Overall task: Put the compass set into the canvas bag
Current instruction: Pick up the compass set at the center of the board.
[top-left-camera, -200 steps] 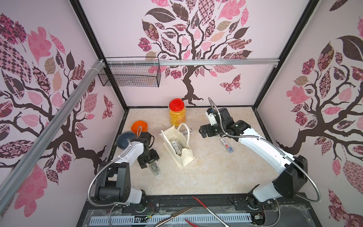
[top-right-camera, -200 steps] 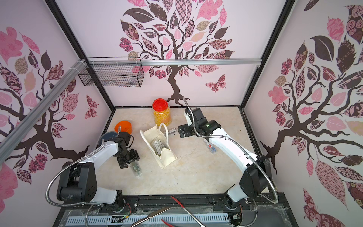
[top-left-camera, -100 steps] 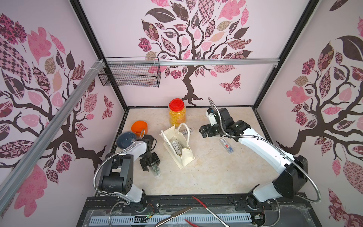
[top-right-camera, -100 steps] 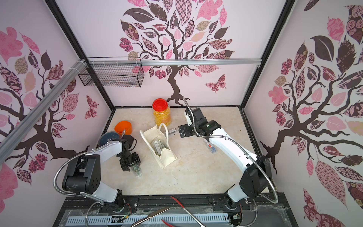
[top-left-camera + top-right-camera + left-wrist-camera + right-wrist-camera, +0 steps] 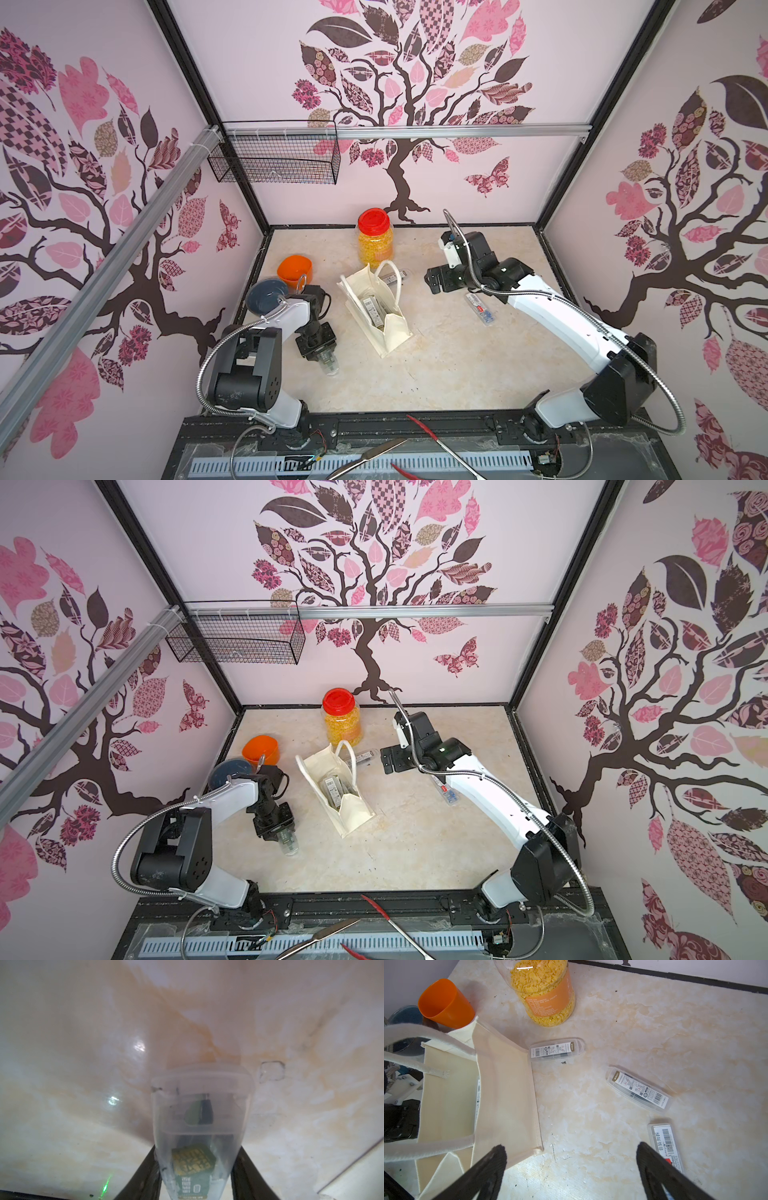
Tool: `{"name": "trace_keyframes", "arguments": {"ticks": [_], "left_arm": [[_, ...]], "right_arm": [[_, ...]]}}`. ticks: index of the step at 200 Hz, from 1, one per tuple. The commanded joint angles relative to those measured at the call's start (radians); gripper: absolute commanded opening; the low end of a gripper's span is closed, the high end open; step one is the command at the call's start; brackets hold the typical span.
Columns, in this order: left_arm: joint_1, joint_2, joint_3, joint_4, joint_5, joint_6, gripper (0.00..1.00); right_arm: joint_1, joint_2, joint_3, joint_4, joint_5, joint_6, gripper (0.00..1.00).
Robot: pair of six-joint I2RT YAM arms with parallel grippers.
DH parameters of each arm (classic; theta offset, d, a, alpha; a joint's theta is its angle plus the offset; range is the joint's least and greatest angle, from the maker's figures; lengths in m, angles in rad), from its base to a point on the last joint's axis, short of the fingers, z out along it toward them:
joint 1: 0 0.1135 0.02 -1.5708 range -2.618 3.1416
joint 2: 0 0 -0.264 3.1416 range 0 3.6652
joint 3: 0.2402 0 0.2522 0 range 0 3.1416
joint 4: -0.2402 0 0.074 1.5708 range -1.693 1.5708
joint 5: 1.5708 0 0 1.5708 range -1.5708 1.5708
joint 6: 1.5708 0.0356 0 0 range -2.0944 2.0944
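A clear plastic compass set (image 5: 329,362) (image 5: 289,842) lies on the marble table at the front left. My left gripper (image 5: 324,355) (image 5: 197,1148) reaches down over it. In the left wrist view its black fingers (image 5: 148,1167) press on both sides of the compass set (image 5: 201,1126). The canvas bag (image 5: 392,330) (image 5: 355,812) (image 5: 504,1088) stands open mid-table with a boxed set (image 5: 371,309) inside. My right gripper (image 5: 432,283) (image 5: 388,763) (image 5: 571,1153) hovers open to the right of the bag, holding nothing.
More compass sets (image 5: 480,308) lie on the table (image 5: 556,1051) (image 5: 639,1089) (image 5: 665,1145), one under the right arm. Behind the bag stands a red-lidded jar (image 5: 375,243). An orange cup (image 5: 294,270) and a blue bowl (image 5: 266,296) sit at the left edge, and a wire basket (image 5: 274,160) hangs on the wall.
My left gripper's jaws have narrowed onto the compass set while the left arm folded back a little. The right arm has shifted back slightly, and the bag has not moved.
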Motion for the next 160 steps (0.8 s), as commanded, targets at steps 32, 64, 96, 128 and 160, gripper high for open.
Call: {"name": "trace_keyframes", "arguments": {"ticks": [32,64,96,128,160], "left_arm": [[-0.005,-0.045,-0.013,0.032,0.009,0.018,0.37],[-0.005,-0.119,0.026,-0.009,0.005,0.028,0.36],[-0.004,-0.173,0.071,-0.059,0.002,0.026,0.35],[-0.005,-0.244,0.118,-0.095,0.008,0.007,0.35],[-0.005,-0.292,0.177,-0.119,0.014,0.002,0.35]], "right_arm": [[-0.004,-0.032,0.008,0.009,0.021,-0.010,1.00],[-0.004,-0.047,0.008,0.010,0.038,-0.014,1.00],[-0.004,-0.063,-0.001,0.006,0.070,-0.021,1.00],[-0.004,-0.081,-0.011,0.009,0.093,-0.024,1.00],[-0.005,-0.084,-0.005,0.004,0.122,-0.035,1.00]]}}
